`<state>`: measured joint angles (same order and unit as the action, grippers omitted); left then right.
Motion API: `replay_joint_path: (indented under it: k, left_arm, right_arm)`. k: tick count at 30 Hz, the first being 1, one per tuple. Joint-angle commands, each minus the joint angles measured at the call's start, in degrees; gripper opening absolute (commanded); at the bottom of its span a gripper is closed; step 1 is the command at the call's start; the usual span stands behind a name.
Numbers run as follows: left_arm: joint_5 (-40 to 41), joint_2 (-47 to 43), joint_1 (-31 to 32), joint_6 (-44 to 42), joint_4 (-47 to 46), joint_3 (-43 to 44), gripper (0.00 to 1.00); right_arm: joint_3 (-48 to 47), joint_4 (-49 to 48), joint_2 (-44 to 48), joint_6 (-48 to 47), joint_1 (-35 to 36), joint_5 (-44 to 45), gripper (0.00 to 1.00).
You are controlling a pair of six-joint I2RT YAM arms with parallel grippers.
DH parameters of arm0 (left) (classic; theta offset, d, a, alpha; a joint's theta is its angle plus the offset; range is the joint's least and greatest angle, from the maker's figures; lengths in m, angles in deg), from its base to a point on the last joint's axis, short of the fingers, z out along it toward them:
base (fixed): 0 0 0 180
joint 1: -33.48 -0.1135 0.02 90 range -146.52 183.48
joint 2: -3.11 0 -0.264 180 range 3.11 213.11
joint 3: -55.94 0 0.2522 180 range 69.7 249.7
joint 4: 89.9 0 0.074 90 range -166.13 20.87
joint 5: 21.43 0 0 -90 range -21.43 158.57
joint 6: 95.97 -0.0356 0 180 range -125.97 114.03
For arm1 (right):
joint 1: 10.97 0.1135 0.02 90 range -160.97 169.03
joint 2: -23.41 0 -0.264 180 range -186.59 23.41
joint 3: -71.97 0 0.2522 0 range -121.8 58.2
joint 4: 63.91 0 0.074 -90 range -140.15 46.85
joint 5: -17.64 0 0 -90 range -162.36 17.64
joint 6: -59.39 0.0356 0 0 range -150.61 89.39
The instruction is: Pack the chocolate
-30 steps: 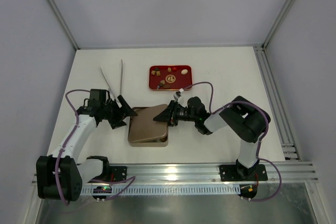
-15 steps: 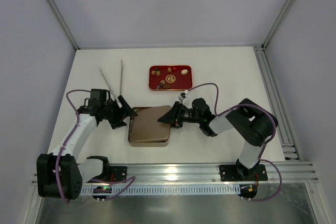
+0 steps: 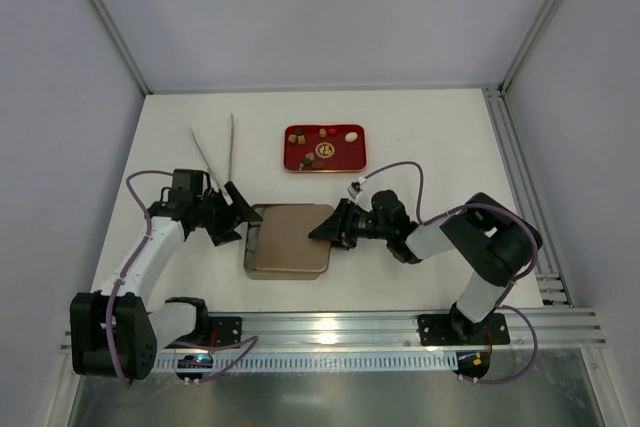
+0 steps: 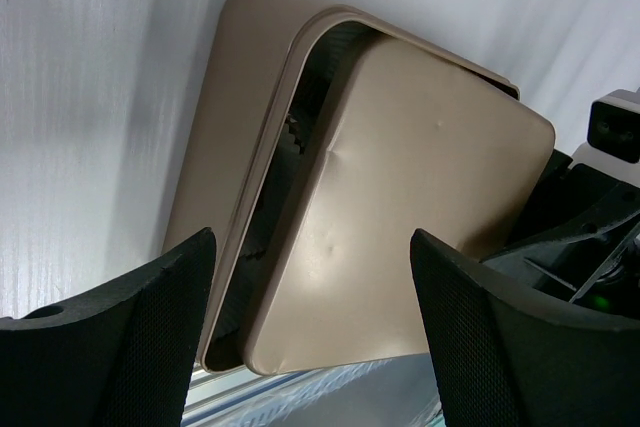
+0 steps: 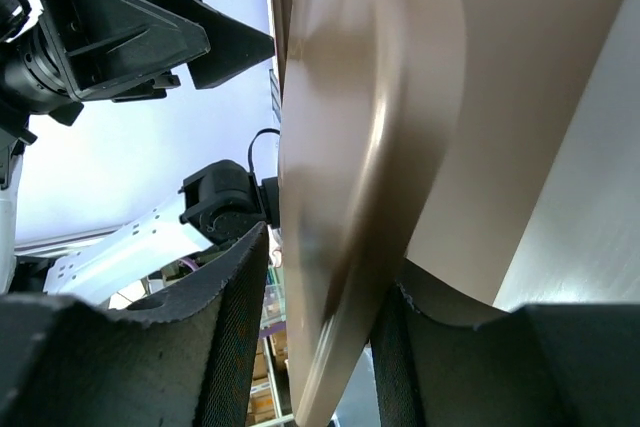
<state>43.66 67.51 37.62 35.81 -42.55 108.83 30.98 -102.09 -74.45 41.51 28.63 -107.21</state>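
Right pincer [image 3: 320, 229]: partly open around the near right edge of the tan lid [image 4: 400, 197]. In the right wrist view the lid's rim sat between the two fingers [image 5: 230, 347], one on each face.

Lid: lay askew over the tan tin [image 4: 225, 127]. It was not seated. A dark gap showed along the side toward the left pincer. Crinkled paper edges were just visible in that gap. Two small dents marked the lid's top face.

Left pincer [image 3: 236, 217]: spread wide and holding nothing. It sat just beside the tin's left edge, and whether it touched the tin could not be told. Tin and lid lay straight ahead of it, between its fingers in the left wrist view.

The chocolate [image 3: 351, 135]: small dark, tan and cream pieces lay on the red tray [image 3: 348, 155]. The tray stood on the tabletop [image 3: 430, 137] beyond the right pincer, well apart from both it and the tin. No piece could be made out inside the tin.

Two thin white sticks [image 3: 232, 142] lay beyond the left pincer, close to its wrist.
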Motion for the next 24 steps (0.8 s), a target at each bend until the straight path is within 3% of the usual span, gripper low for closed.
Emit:
replay_joint_path:
  k: [1,16,24]
  left_arm:
    - [-0.67,0.02,0.25,-0.12,-1.68,-0.2,0.77]
    - [-1.02,-0.07,0.25,-0.12,-1.59,-0.64,0.77]
    - [-1.02,0.64,0.25,-0.12,-1.59,-0.46,0.77]
  right_arm:
    - [0.85,-1.06,2.85,-1.89,-0.48,0.05,0.45]
    - [-0.64,16.61,8.39,-10.06,-1.18,2.59,0.47]
    - [-0.99,21.44,8.3,-12.0,-1.71,2.77,0.43]
